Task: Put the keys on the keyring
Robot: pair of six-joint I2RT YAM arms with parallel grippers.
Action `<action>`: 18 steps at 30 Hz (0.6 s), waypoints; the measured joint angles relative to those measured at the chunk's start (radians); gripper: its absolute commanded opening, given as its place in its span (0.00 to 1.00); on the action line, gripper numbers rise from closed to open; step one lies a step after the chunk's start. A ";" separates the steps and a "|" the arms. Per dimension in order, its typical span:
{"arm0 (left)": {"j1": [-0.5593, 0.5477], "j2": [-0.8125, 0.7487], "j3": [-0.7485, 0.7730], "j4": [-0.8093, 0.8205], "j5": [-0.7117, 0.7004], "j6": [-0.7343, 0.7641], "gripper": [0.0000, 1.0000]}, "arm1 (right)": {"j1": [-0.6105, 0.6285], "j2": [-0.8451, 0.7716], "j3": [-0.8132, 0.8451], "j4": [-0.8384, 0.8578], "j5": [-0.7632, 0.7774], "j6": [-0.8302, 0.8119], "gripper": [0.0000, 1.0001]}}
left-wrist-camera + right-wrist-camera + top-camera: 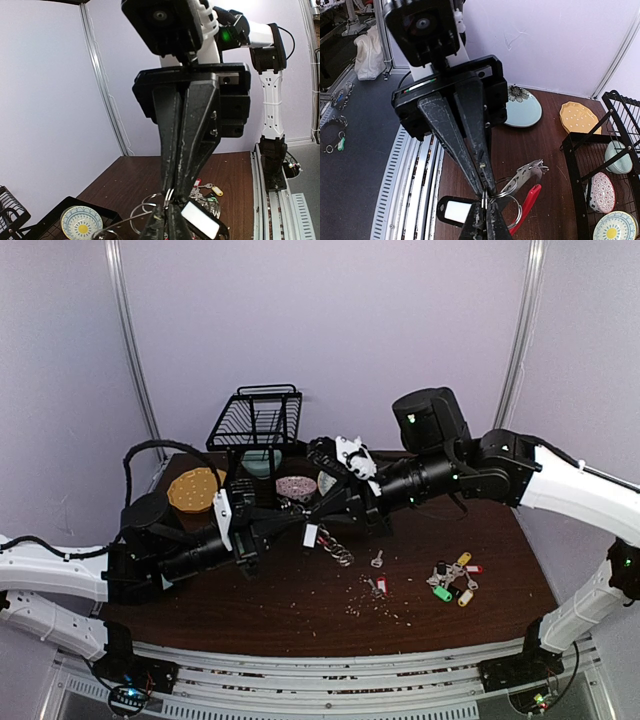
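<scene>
Above the table's middle my left gripper (303, 527) and right gripper (322, 517) meet tip to tip, both shut. In the wrist views each gripper (169, 212) (485, 210) pinches the same small split ring (484, 196) from opposite sides. The keyring (530, 202) hangs from that spot, with its red arc, grey metal part and further rings. A black key tag with a white label (451, 212) (201, 220) dangles on the other side; whether a key hangs on it is hidden. Loose keys with coloured tags (455, 580) lie at the right, two more keys (378, 572) nearer the middle.
A black wire rack (255, 420) stands at the back with small plates (296, 487) beneath it. A yellow plate (195, 490) lies at the back left. Small crumbs (365, 608) dot the brown table (300, 610). The metal rail (330, 665) runs along the near edge.
</scene>
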 measured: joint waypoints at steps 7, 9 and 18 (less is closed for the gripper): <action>0.000 -0.036 0.027 -0.176 0.019 -0.030 0.34 | 0.010 0.001 0.041 -0.138 0.106 -0.061 0.00; 0.000 -0.048 0.075 -0.285 0.032 -0.021 0.26 | 0.023 0.011 0.084 -0.192 0.151 -0.085 0.00; 0.000 -0.040 0.216 -0.458 0.087 0.019 0.20 | 0.099 0.047 0.148 -0.270 0.210 -0.150 0.00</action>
